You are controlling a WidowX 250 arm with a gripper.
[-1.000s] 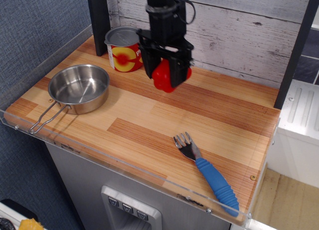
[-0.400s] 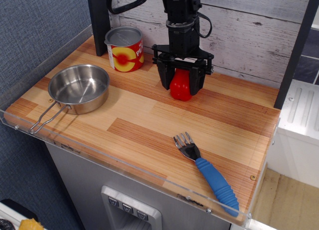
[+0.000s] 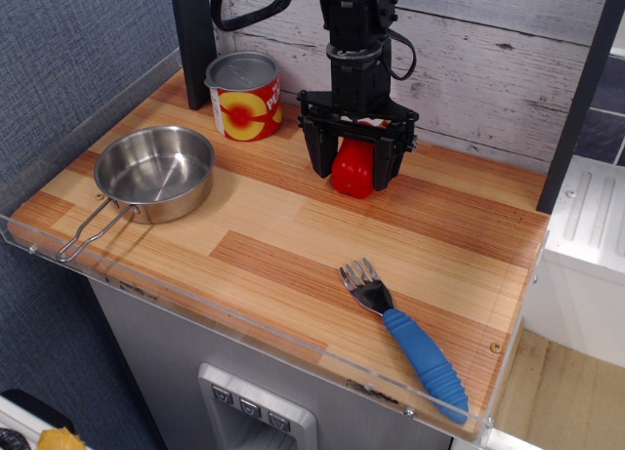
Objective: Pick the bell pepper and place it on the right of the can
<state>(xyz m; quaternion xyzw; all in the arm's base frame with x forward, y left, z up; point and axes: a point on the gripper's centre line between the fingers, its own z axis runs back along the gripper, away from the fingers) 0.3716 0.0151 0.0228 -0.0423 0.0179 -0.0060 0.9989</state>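
The red bell pepper (image 3: 354, 169) sits between the fingers of my black gripper (image 3: 352, 172), with its bottom on or just above the wooden tabletop. The fingers stand on either side of it and look closed on it. The can (image 3: 243, 97), with a yellow label and a red circle, stands at the back left. The pepper is to the can's right, about a can's width away from it.
A steel pan (image 3: 154, 171) with a wire handle sits at the left front. A fork with a blue handle (image 3: 405, 338) lies at the front right. A dark post (image 3: 193, 40) stands behind the can, and a plank wall runs along the back.
My gripper has carried the pepper to the right and down, from beside the can to the tabletop, and has turned about its vertical axis. Since 0.4 s ago it has barely moved.
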